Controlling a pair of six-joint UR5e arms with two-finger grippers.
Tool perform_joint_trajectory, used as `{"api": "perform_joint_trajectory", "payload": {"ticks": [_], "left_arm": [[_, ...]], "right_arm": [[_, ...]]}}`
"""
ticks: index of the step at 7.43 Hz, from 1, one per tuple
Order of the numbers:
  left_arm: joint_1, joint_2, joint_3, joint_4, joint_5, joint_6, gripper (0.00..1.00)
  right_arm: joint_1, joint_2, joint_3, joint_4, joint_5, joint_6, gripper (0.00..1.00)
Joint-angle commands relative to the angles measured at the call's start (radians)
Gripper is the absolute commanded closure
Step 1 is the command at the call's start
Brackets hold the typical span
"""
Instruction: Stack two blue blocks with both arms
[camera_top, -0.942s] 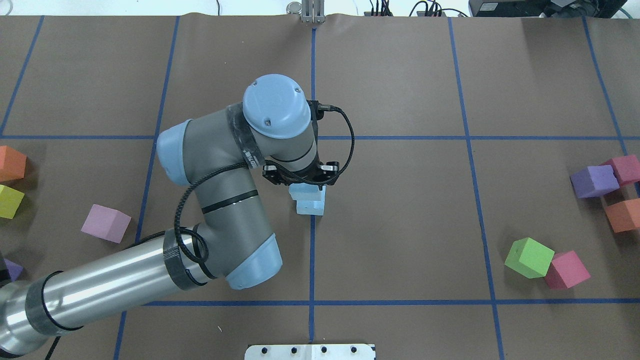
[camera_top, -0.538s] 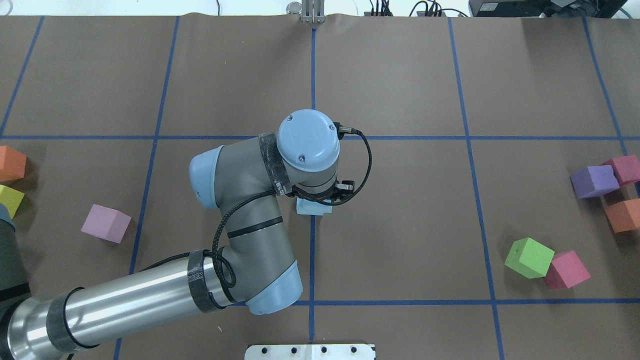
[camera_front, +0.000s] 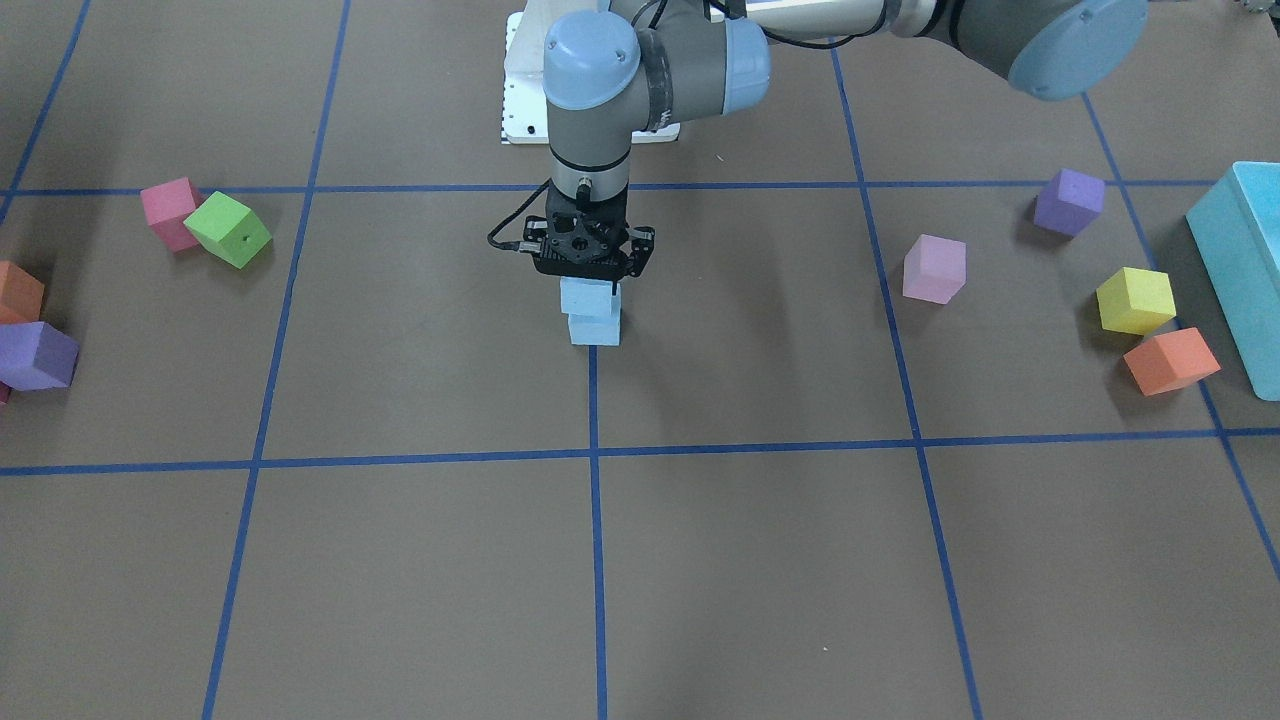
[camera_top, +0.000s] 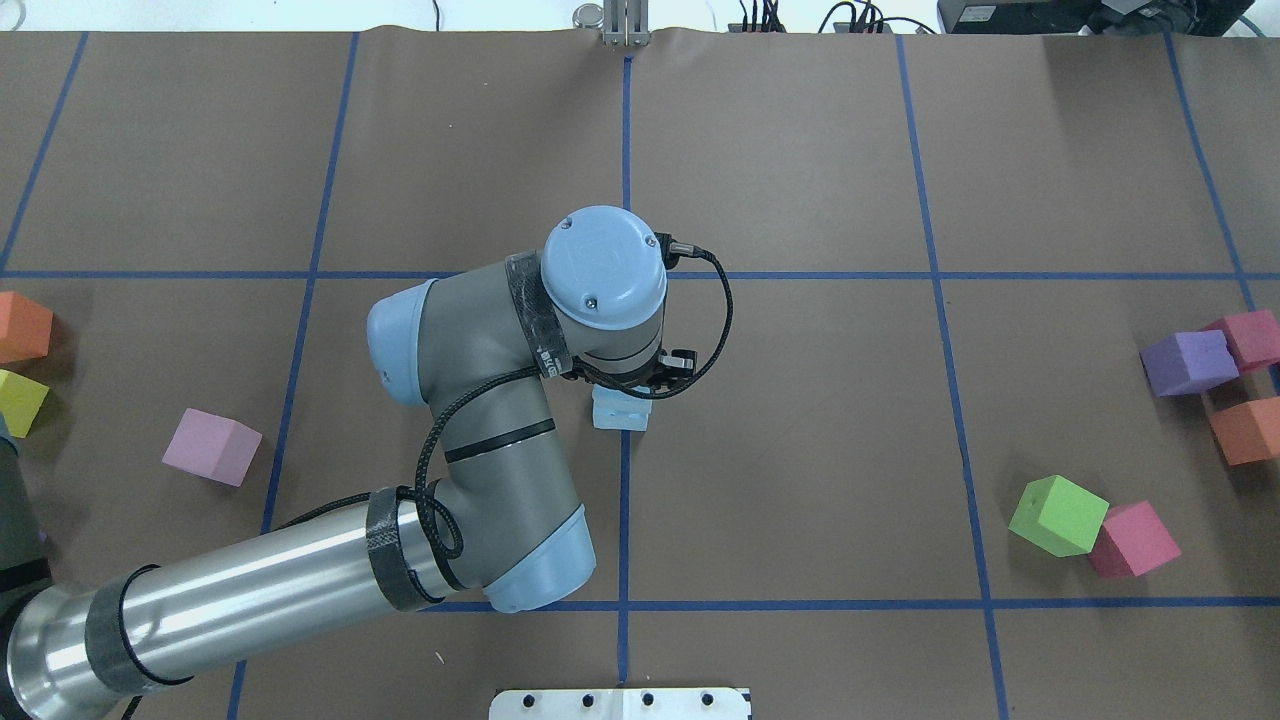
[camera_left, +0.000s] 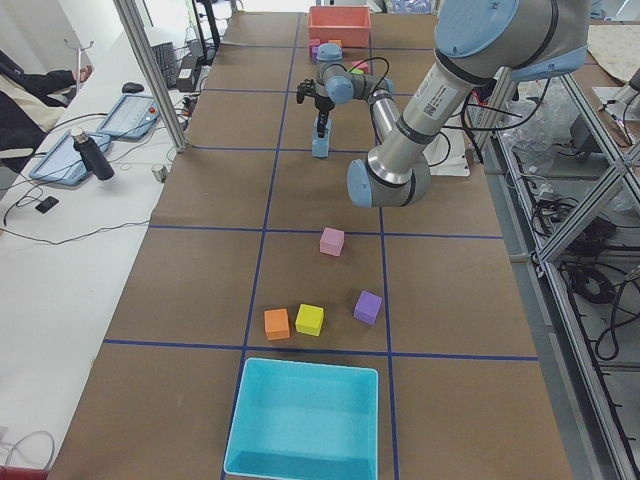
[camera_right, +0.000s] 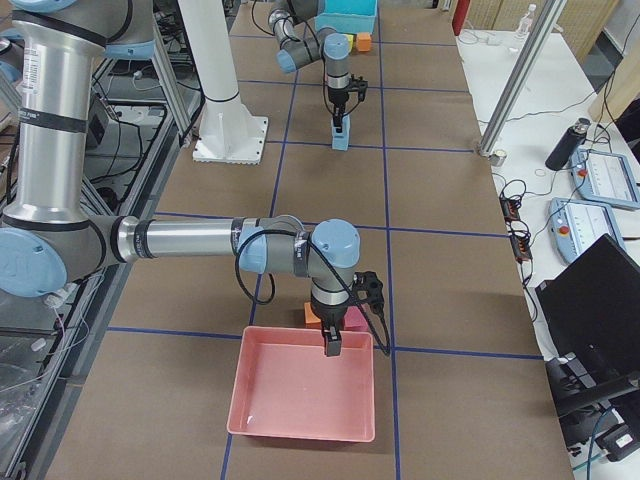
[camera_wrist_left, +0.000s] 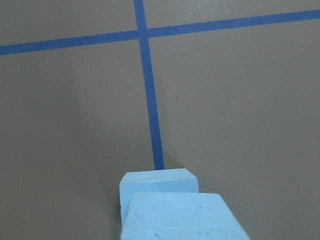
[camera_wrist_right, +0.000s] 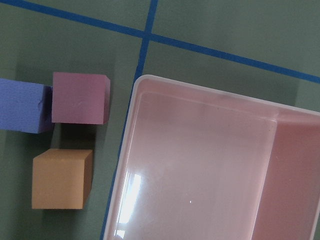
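Two pale blue blocks are one above the other at the table's centre, over a blue tape line. The lower blue block (camera_front: 594, 330) rests on the table and also shows in the overhead view (camera_top: 620, 415) and the left wrist view (camera_wrist_left: 157, 181). The upper blue block (camera_front: 585, 297) is held just above it, a little offset, and fills the bottom of the left wrist view (camera_wrist_left: 182, 217). My left gripper (camera_front: 590, 290) points straight down, shut on the upper block. My right gripper (camera_right: 332, 348) hangs over a pink tray (camera_right: 300, 430); I cannot tell whether it is open or shut.
Loose cubes lie on both sides: lilac (camera_top: 212, 446), orange (camera_top: 22, 328) and yellow (camera_top: 20, 402) on the left; green (camera_top: 1058, 515), pink (camera_top: 1133, 540), purple (camera_top: 1188, 362) and orange (camera_top: 1245, 430) on the right. A large turquoise box (camera_front: 1240, 270) stands at the left end.
My left wrist swung right and nearer, over the lower block, then eased slightly back. The upper block, earlier visible offset from the lower one, is now hidden under the gripper in the overhead view.
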Motion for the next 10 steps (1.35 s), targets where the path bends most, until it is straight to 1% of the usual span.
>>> {"api": "perform_joint_trajectory", "payload": {"ticks": [1,3,6,9,10], "left_arm": [[-0.005,0.002,0.003,0.003,-0.001,-0.012,0.57],[-0.003,0.002,0.023,-0.002,-0.004,-0.063,0.56],[-0.003,0.002,0.024,-0.002,-0.015,-0.072,0.46],[-0.002,0.0,0.024,-0.005,-0.015,-0.072,0.43],[0.0,0.0,0.024,-0.005,-0.015,-0.072,0.4]], "right_arm": [[-0.001,0.0,-0.001,0.0,0.0,0.0,0.0],[-0.001,0.0,-0.001,0.0,0.0,0.0,0.0],[-0.001,0.0,-0.001,0.0,-0.002,0.0,0.0],[-0.001,0.0,-0.001,0.0,-0.002,0.0,0.0],[-0.001,0.002,-0.001,0.0,0.0,0.0,0.0]]}}
